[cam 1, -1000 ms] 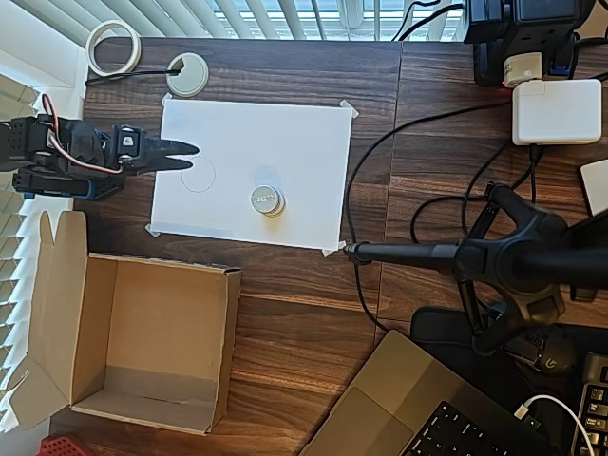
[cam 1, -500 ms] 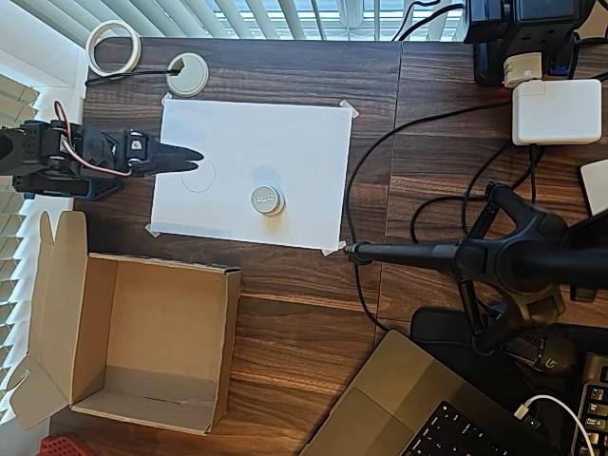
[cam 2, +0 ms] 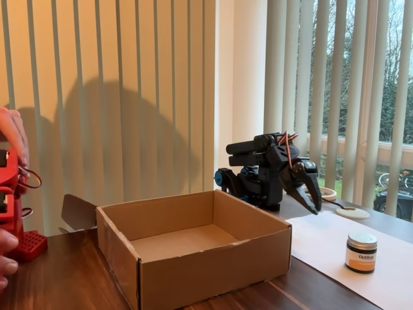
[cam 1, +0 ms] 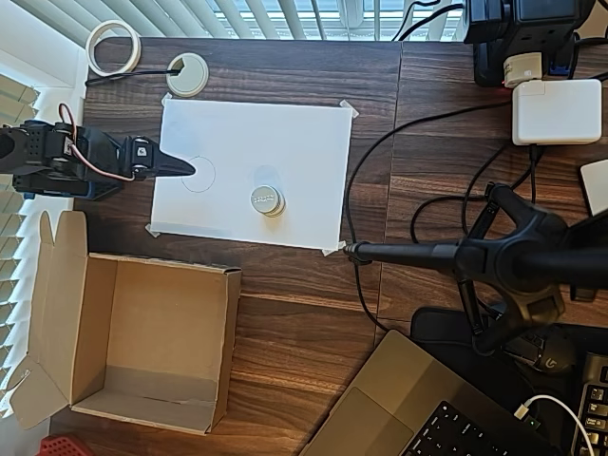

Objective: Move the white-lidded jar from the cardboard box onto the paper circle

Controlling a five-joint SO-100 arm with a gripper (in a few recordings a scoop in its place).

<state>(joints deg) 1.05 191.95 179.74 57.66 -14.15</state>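
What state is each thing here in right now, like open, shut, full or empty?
Cardboard box: open, flaps out, empty inside.
Jar: upright on the white paper, lid on, free of the hand.
Hand: shut, empty, over the paper's left edge in the overhead view.
Pencil circle: empty.
Paper sheet: flat, taped at its corners.

One jar (cam 1: 267,199), one cardboard box (cam 1: 133,337), one pencilled circle (cam 1: 199,174).
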